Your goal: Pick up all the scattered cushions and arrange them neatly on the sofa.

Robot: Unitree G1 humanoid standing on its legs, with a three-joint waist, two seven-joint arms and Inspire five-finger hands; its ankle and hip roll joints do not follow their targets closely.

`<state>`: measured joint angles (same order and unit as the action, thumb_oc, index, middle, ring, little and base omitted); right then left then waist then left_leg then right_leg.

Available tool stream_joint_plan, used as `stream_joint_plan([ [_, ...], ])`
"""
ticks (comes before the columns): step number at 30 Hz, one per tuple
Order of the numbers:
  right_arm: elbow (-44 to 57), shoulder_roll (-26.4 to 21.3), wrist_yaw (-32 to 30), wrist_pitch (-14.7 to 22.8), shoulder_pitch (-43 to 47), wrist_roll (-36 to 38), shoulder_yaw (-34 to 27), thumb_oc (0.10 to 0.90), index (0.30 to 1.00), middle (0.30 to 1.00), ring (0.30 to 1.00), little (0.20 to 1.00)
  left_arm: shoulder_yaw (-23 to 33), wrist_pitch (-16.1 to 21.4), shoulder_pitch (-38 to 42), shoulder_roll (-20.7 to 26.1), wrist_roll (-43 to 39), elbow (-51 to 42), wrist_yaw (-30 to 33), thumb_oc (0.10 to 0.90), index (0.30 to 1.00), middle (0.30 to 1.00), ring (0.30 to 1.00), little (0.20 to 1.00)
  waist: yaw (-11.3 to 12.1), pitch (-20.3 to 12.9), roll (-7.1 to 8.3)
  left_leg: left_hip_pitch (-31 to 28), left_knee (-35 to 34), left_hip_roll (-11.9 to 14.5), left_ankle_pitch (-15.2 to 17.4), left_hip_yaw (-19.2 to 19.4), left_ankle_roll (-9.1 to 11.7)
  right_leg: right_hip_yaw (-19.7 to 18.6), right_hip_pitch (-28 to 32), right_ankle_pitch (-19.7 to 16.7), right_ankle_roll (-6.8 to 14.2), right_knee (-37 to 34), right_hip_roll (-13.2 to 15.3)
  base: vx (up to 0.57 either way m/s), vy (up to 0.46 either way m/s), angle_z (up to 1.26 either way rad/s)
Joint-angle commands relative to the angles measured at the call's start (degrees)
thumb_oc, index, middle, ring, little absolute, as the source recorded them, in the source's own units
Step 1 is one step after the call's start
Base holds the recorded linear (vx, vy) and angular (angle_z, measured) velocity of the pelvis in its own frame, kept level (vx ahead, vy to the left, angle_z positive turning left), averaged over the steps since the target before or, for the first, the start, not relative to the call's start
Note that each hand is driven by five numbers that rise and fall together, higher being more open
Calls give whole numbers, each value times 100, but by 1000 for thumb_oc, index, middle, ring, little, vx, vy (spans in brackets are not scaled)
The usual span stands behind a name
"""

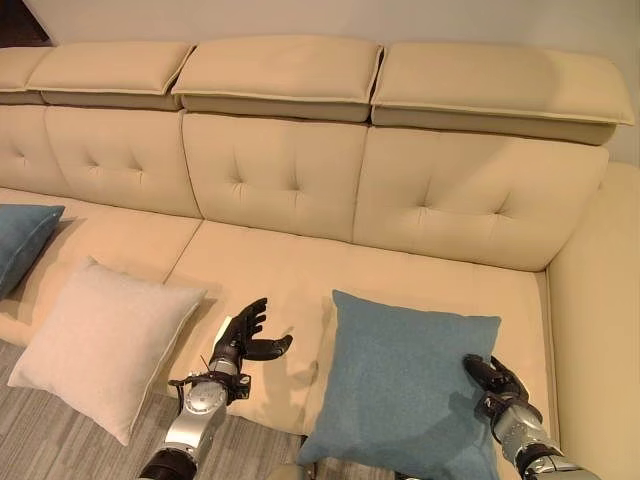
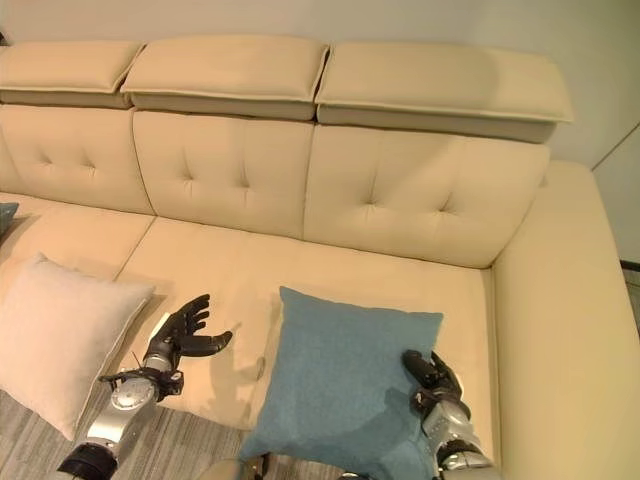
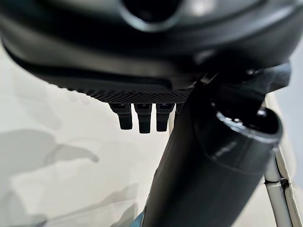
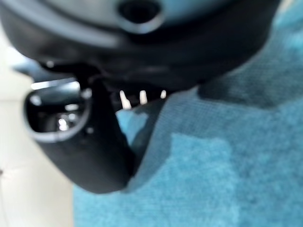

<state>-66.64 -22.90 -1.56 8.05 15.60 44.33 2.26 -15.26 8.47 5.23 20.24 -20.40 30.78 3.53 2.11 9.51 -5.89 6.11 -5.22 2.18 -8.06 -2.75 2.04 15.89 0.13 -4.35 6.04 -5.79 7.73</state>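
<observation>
Left eye view: right hand (image 1: 497, 385) is open at the blue cushion's (image 1: 400, 385) edge on the sofa (image 1: 260, 270) seat front, left hand (image 1: 245, 335) open and empty beside it; lifting evenly should stand it against the backrest (image 1: 460, 195).

Grey striped carpet (image 1: 40, 440) below.

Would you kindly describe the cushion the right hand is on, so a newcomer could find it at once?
Start at the beige sofa and go to its seat next to the armrest on the robot's right. There a blue cushion lies flat by the front edge, with the right hand at its corner. The cream cushion is paler, and the other blue cushion lies far off to the left.
</observation>
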Motion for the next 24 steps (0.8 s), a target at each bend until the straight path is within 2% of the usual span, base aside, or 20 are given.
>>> stream_joint_plan([
  [1, 530, 533, 738, 26, 256, -157, 553, 400, 300, 300, 300, 300, 122, 433, 511, 54, -41, 76, -54, 800, 900, 900, 900, 900, 196, -85, 41, -224, 22, -170, 699, -6, 77, 75, 450, 598, 105, 79, 136, 37, 23, 10],
  [6, 927, 520, 727, 1, 18, -334, 619, 400, 300, 300, 300, 300, 263, 389, 448, 91, -114, 289, 2, 800, 900, 900, 900, 900, 115, -205, 178, -285, 22, -163, 726, 24, 74, 69, 499, 573, 113, 79, 138, 32, 26, 6],
  [8, 1164, 503, 723, 20, -106, -437, 680, 400, 300, 300, 300, 300, 230, 413, 589, 180, 239, 297, 148, 800, 900, 900, 900, 900, 61, -253, 278, -293, 22, -146, 732, 48, 84, 55, 491, 556, 110, 79, 130, 18, 9, 1],
  [11, 1210, 596, 836, -67, -312, -299, 823, 400, 300, 300, 300, 300, 146, 394, 1006, 23, 56, 926, 239, 800, 900, 900, 900, 900, -64, -309, 397, -274, 22, -115, 732, 98, 101, 21, 453, 519, 107, 79, 111, 15, 3, -1],
  [12, 1138, 692, 897, -85, -392, -316, 1003, 400, 300, 300, 300, 300, 15, 443, 1465, -133, -102, 1314, 325, 800, 900, 900, 900, 900, -161, -334, 498, -223, 22, -100, 739, 130, 122, -18, 386, 496, 116, 79, 92, 14, -11, -14],
  [15, 1099, 770, 946, -111, -451, -389, 1225, 400, 300, 300, 300, 300, -74, 472, 1754, -261, -289, 1719, 320, 800, 900, 900, 900, 900, -249, -361, 582, -142, 22, -63, 729, 184, 130, -79, 263, 468, 124, 79, 73, -20, -31, -15],
  [17, 1143, 875, 934, -104, -417, -588, 1674, 400, 300, 300, 300, 300, -73, 505, 2232, -405, -717, 2258, 428, 800, 900, 900, 900, 900, -385, -309, 667, 20, 22, -13, 687, 259, 143, -196, 0, 392, 120, 79, 33, -92, -23, -14],
  [18, 1144, 876, 933, -104, -415, -588, 1675, 400, 300, 300, 300, 300, -72, 508, 2237, -404, -719, 2264, 426, 800, 900, 900, 900, 900, -384, -314, 667, 28, 22, -12, 686, 262, 143, -199, -9, 390, 119, 79, 32, -132, -3, -40],
  [19, 1500, 888, 939, -64, -430, -571, 1921, 400, 300, 300, 300, 300, -138, 489, 2519, -375, -667, 2608, 495, 800, 900, 900, 900, 900, -499, -228, 706, 157, 22, 30, 649, 328, 148, -312, -207, 318, 117, 79, 2, -69, 7, -46],
  [22, 1628, 890, 962, -46, -413, -544, 2024, 400, 300, 300, 300, 300, -203, 460, 2676, -343, -489, 2877, 540, 800, 900, 900, 900, 900, -539, -194, 723, 231, 22, 50, 629, 374, 148, -383, -323, 272, 113, 79, -12, -89, 16, -38],
  [24, 2203, 841, 1084, 22, -492, -448, 2415, 400, 300, 300, 300, 300, -127, 382, 2900, -322, -514, 3428, 458, 800, 900, 900, 900, 900, -680, -87, 793, 457, 22, 97, 560, 501, 166, -496, -629, 158, 93, 79, -49, -116, 14, -32],
])
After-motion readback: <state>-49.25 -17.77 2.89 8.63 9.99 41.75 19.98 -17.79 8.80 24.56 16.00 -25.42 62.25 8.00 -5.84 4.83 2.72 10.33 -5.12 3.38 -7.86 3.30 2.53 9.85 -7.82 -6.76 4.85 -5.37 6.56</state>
